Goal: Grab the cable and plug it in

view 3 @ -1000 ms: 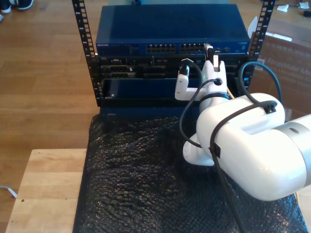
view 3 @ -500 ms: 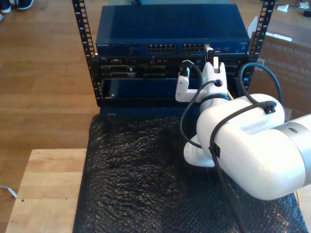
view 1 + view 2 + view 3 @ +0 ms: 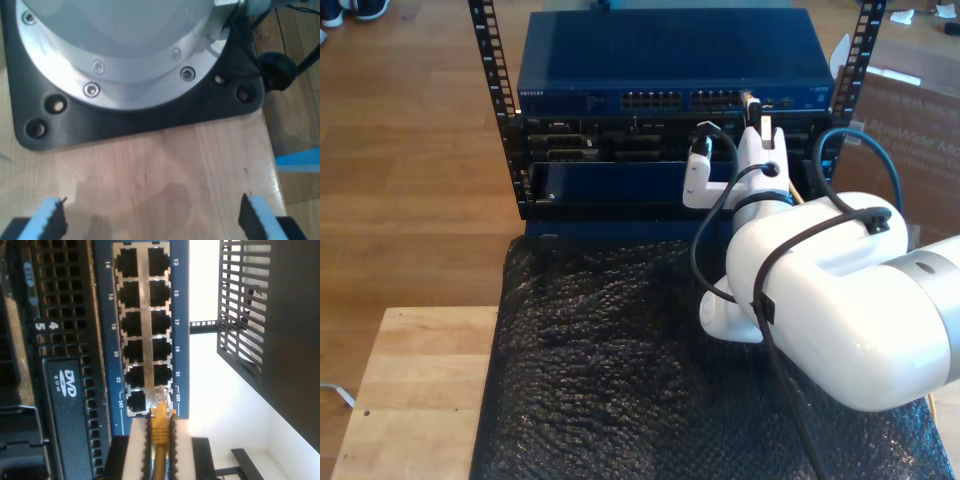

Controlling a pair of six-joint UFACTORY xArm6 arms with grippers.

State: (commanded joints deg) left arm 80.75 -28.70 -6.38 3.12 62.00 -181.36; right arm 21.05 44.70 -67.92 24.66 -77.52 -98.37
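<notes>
**Yellow plug sitting at the switch's port block**

In the exterior view, from left to right, the wooden desk [image 3: 415, 390] is lying bare beside black bubble wrap [image 3: 610, 370], and the blue switch [image 3: 670, 70] is sitting in the rack [image 3: 495, 110] behind. Right of centre, my second gripper [image 3: 160, 450] is pinching the cable [image 3: 160, 432] between its fingers [image 3: 135, 455], its clear plug [image 3: 160, 401] touching the last row of ports. My first gripper [image 3: 150, 220] is hanging with fingers [image 3: 252, 217] spread above bare wood near a black base plate [image 3: 150, 117].
</notes>
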